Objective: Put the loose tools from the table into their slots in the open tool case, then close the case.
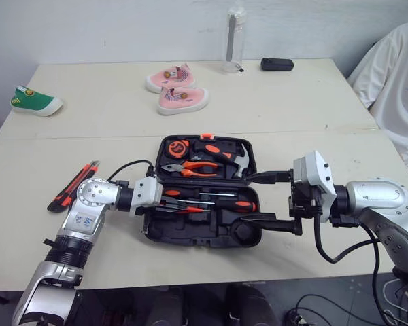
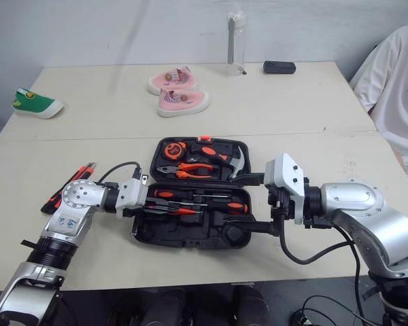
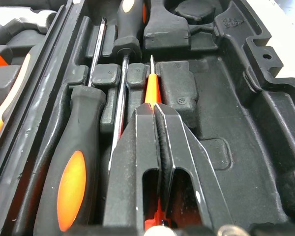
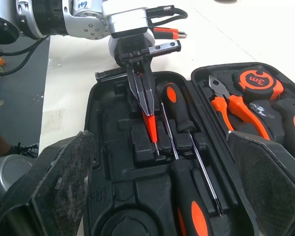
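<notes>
The tool case (image 1: 190,235) is laid open at the middle of the tabletop (image 1: 211,266); its near half is a moulded black tray, over which the left tool (image 3: 155,109) is held, its fingers closed on a slim orange screwdriver (image 3: 152,92); the shaft is pointed along a groove of the tray, though whether it is seated there cannot be told; two larger screwdrivers (image 4: 178,115) with black-and-orange handles are lodged in the slots just beside it. The right tool (image 1: 248,199) is set at the right end of the case with its fingers spread wide apart and nothing gripped between them. In the far half, pliers (image 4: 231,105), a tape measure (image 4: 258,81) and a hammer (image 1: 243,160) are stowed. A utility knife (image 1: 71,185) is left loose on the tabletop to the left of the case. Farther back are seen a pair of pink shoes (image 1: 177,89), a green shoe (image 1: 34,100), a bottle (image 1: 234,39) and a black device (image 1: 277,64); a person (image 1: 394,81) in white is seated at the far right.
</notes>
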